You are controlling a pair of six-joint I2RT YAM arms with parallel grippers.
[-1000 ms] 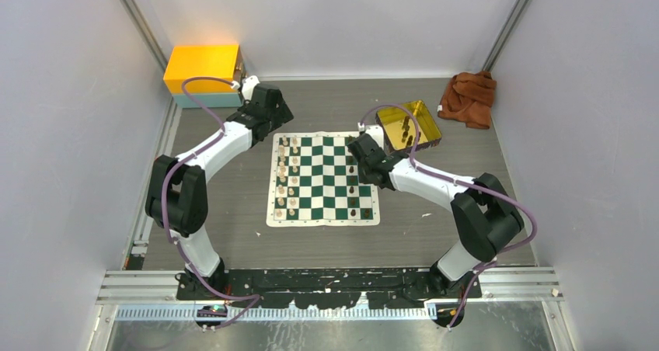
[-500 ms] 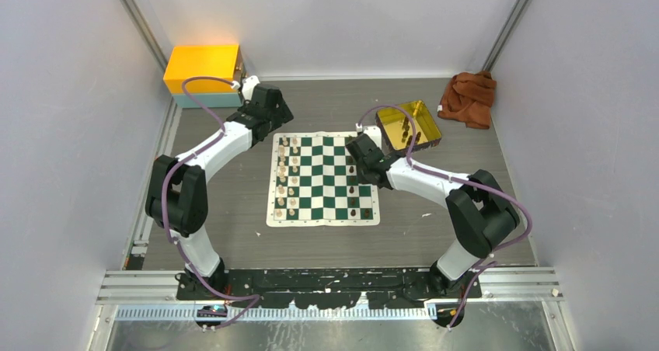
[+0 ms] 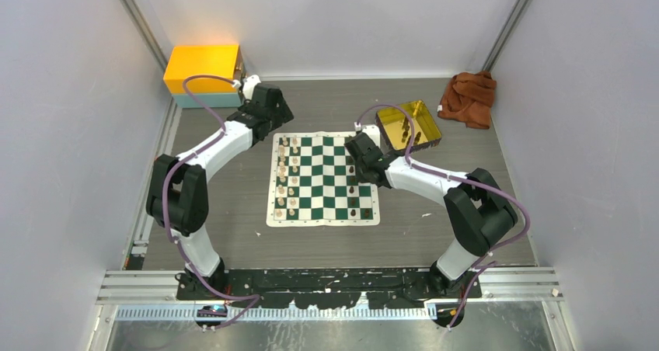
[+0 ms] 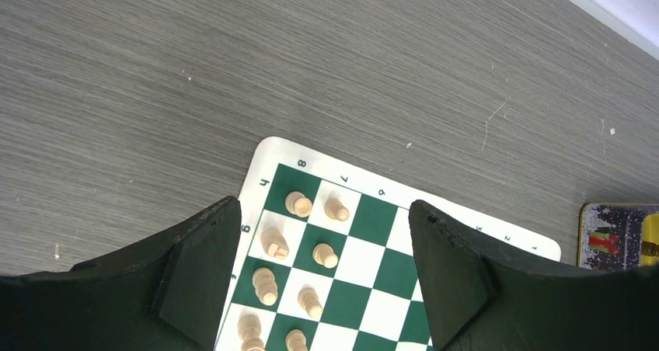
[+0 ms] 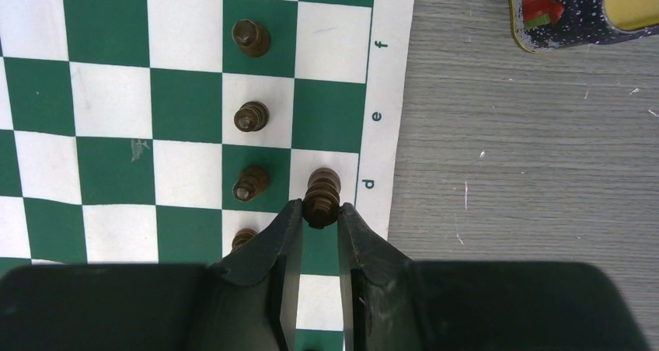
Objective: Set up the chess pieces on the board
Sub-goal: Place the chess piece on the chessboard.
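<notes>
At the board's (image 5: pixel 109 95) right edge: dark chess piece (image 5: pixel 321 198) pinched between the right jaws, over the white square by the letter d; standing or lifted, cannot tell.
Next column inward: more dark pieces (image 5: pixel 250 118), upright, one per square.
Over the board's far left corner: left jaws, spread wide, holding nothing; cream pieces (image 4: pixel 298 204) on the squares below.
Gold tray (image 3: pixel 426 118): on the tabletop (image 3: pixel 233 227) just beyond the board's far right corner, a few loose dark pieces (image 3: pixel 406 127) inside.
</notes>
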